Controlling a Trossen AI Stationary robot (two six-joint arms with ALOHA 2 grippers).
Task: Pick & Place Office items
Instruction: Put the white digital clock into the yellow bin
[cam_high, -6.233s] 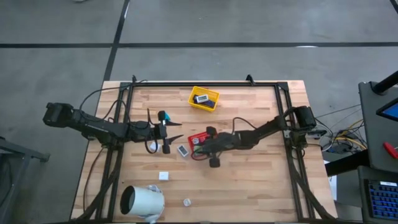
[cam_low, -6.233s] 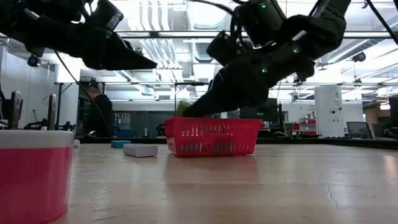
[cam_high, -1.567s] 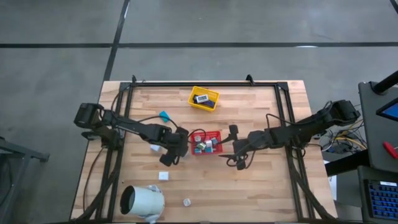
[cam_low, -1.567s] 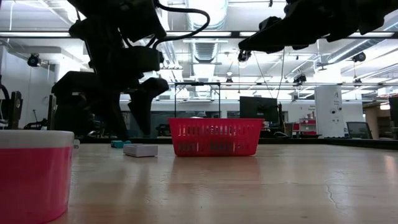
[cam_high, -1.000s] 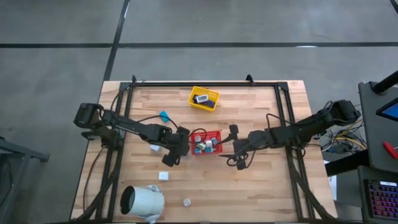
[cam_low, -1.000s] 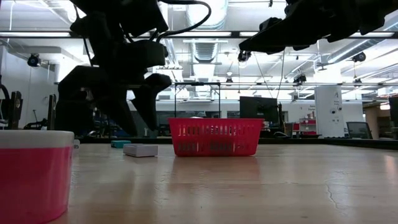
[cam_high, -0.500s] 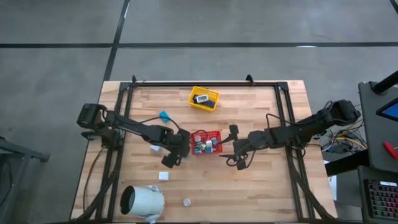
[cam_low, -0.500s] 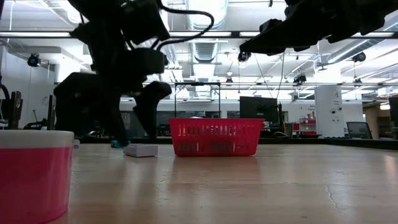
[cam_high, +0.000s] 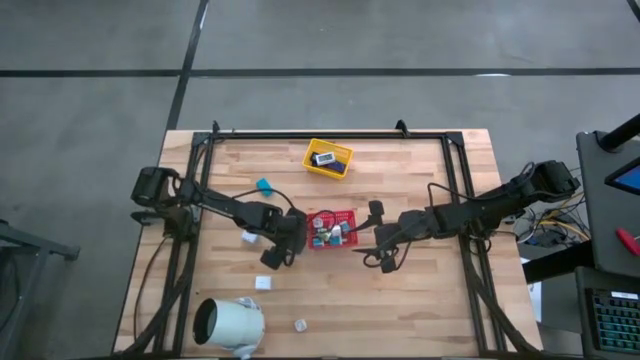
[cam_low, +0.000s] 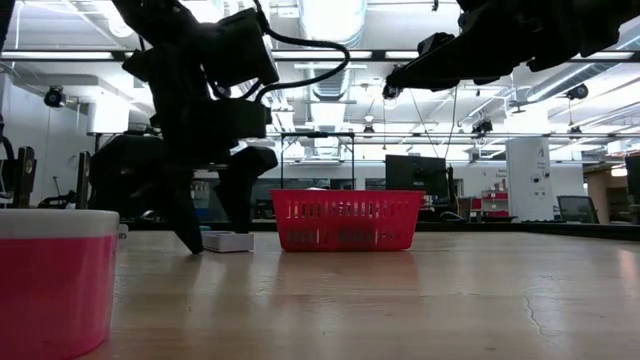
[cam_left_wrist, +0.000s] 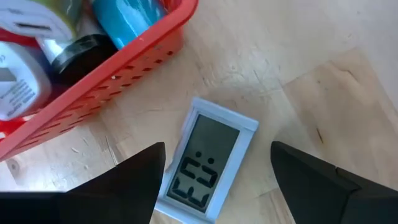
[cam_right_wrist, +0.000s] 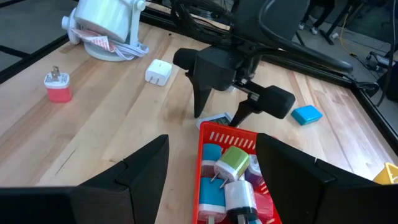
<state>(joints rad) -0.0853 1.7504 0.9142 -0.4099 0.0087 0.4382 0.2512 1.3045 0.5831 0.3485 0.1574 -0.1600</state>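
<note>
The left gripper (cam_high: 268, 255) hangs over the middle of the bench, just off the red basket's (cam_high: 345, 241) left end, with its 2 fingers spread wide and pointing down. In the left wrist view those fingers (cam_left_wrist: 134, 180) straddle a small white digital clock (cam_left_wrist: 208, 160) lying face up on the wood, its display reading upward; neither finger appears to touch it yet. The wide straddle, fingers low on either side of the flat case, looks like the set-up for a pinch across its narrow width. The low view shows the same thing: the clock (cam_low: 228, 241) lies flat just beside the basket (cam_low: 345, 220), with the dark fingers reaching down to bench level around it.

The right gripper (cam_high: 373, 247) waits just off the basket's right end, raised clear of the bench, jaws apart and holding nothing. Staying there keeps it out of the left arm's way.

The basket already holds several plug adapters, among them a green one (cam_right_wrist: 234, 158) and a teal one (cam_right_wrist: 210, 188). Other items lie loose: a white adapter (cam_high: 263, 283) and a small pale piece (cam_high: 300, 324) towards the front edge, near the white cylinder (cam_high: 229, 323) at the front left corner, and a teal block (cam_high: 264, 185) towards the back. A yellow tray (cam_high: 328, 157) with 2 items sits near the back edge.
</note>
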